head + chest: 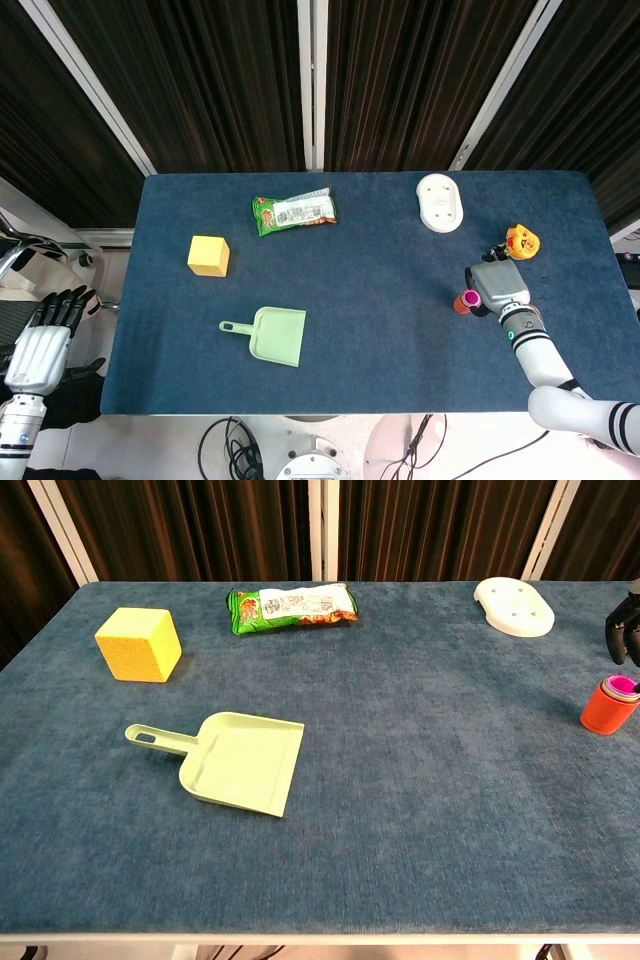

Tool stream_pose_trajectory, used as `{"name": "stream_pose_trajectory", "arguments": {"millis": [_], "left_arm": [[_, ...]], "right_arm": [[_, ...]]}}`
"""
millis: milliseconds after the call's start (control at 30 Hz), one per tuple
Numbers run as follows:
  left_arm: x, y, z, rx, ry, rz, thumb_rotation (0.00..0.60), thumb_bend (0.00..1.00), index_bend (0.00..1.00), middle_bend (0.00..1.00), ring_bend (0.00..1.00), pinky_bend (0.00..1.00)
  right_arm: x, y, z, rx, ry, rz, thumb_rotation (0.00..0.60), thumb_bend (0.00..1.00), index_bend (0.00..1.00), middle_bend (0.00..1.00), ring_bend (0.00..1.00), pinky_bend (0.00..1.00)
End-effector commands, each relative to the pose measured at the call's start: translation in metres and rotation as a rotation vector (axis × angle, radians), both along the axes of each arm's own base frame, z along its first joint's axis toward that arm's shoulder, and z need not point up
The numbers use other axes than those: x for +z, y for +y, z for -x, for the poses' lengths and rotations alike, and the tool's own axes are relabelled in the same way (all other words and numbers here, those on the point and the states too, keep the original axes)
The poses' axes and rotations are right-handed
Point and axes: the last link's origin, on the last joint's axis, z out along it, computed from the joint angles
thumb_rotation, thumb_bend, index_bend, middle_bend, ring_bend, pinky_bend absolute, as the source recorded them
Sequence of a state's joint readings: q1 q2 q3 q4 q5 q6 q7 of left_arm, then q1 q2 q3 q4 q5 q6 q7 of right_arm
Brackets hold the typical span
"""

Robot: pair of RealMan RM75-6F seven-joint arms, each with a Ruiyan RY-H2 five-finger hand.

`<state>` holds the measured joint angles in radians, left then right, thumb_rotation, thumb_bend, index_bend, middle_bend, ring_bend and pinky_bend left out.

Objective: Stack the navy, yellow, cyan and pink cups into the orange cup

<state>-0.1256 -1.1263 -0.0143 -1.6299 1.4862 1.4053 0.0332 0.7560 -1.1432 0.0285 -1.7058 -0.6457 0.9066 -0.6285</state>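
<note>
Near the right edge of the table (380,380), the orange cup (608,707) is standing upright, with the pink cup (623,684) sitting down inside it so only a pink rim is showing above the orange one; the navy, yellow and cyan cups cannot be made out. The right hand (496,286) is hovering just beside and above the stack, its grey back leaving most of the cup in view in the head view; in the chest view only dark fingers (619,637) are showing at the frame's edge, apart from the pink rim, and whether the hand is spread or curled I cannot tell. The left hand (42,340) is hanging off the table's left side, holding nothing, its dark fingers lying extended and slightly apart. Elsewhere on the cloth, a yellow block (208,255), a green dustpan (270,335), a snack bag (294,211), a white plate (440,202) and a small orange toy (522,241) are lying well apart from one another.
</note>
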Motion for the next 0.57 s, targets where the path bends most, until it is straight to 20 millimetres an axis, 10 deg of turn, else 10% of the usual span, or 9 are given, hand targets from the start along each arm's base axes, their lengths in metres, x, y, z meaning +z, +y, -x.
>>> {"name": "stream_pose_trajectory", "arguments": {"millis": [33, 333, 567], "left_arm": [[0.0, 0.0, -0.001, -0.002, 0.001, -0.001, 0.6, 0.06, 0.08, 0.02, 0.0, 0.01], [0.002, 0.001, -0.006, -0.013, 0.01, 0.0, 0.6, 0.06, 0.08, 0.02, 0.0, 0.01], [0.001, 0.004, -0.008, -0.03, 0.012, 0.004, 0.6, 0.06, 0.08, 0.02, 0.0, 0.01]], "right_arm": [[0.005, 0.0, 0.0, 0.004, -0.01, 0.016, 0.6, 0.12, 0.46, 0.45, 0.12, 0.0], [0.045, 0.038, -0.004, 0.178, -0.15, 0.174, 0.6, 0.1, 0.1, 0.21, 0.02, 0.0], [0.068, 0.118, 0.054, 0.218, -0.08, 0.386, 0.6, 0.07, 0.0, 0.0, 0.0, 0.0]]}}
